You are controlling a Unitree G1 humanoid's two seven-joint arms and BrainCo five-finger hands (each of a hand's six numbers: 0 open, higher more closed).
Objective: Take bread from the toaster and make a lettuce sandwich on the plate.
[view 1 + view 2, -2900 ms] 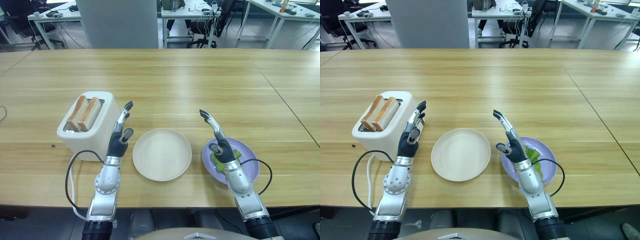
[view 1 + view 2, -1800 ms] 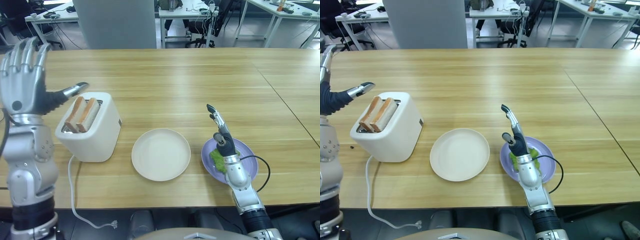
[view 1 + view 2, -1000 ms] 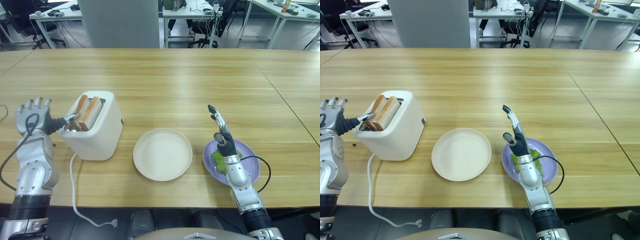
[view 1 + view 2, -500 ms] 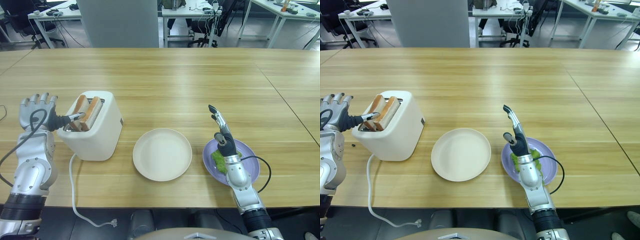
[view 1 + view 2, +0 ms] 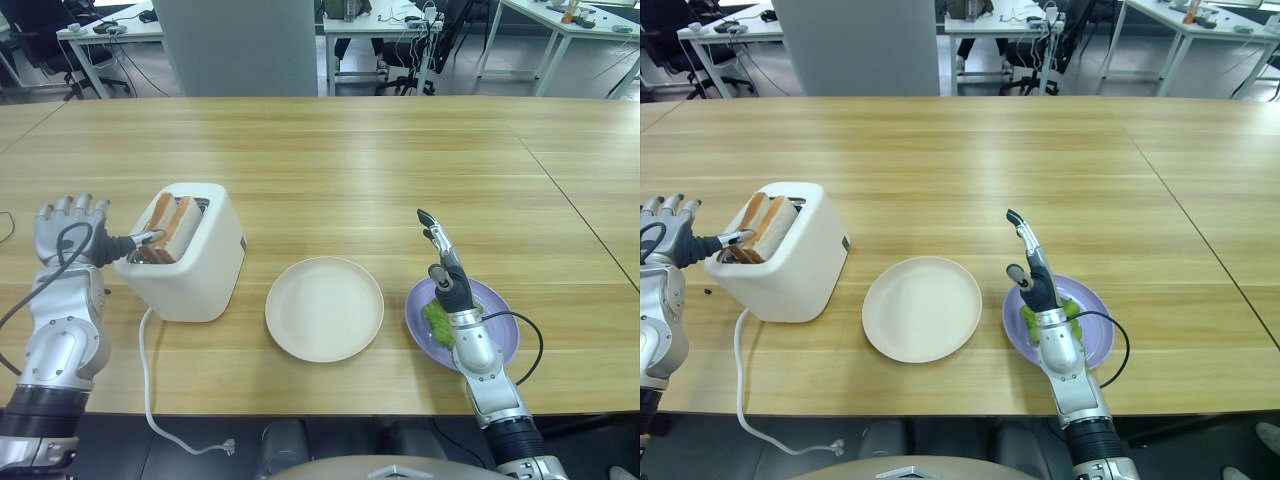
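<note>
1. Counting two slices of bread (image 5: 170, 222) standing upright side by side in the slots of a white toaster (image 5: 195, 265), tops poking out above its upper face.
2. Placing the toaster on the left part of the wooden table (image 5: 350, 160), with a white cord (image 5: 148, 370) trailing from its near side toward the table's front edge.
3. Recording the left hand (image 5: 68, 235) just beside the toaster's left side: fingers stretched upward, uncurled, gripping nothing.
4. Noting the left thumb reaching sideways to the toaster's top edge, right by the outer slice; not managing to tell whether it is touching the bread.
5. Locating a cream plate (image 5: 324, 308) near the table's front edge, between the toaster and a purple plate (image 5: 503, 335), apart from both.
6. Finding the purple plate to the right of the cream one, also near the front edge, with a green piece of lettuce (image 5: 437, 320) lying on its left half.
7. Recording the right hand (image 5: 447, 280) over the left part of the purple plate, directly above the lettuce: fingers extended forward and upward, holding nothing.
8. Not managing to tell whether the base of the right hand is resting on the lettuce or hanging just clear of it.
9. Confirming both slices sitting in the toaster and the lettuce lying on the purple plate, well apart from each other.
</note>
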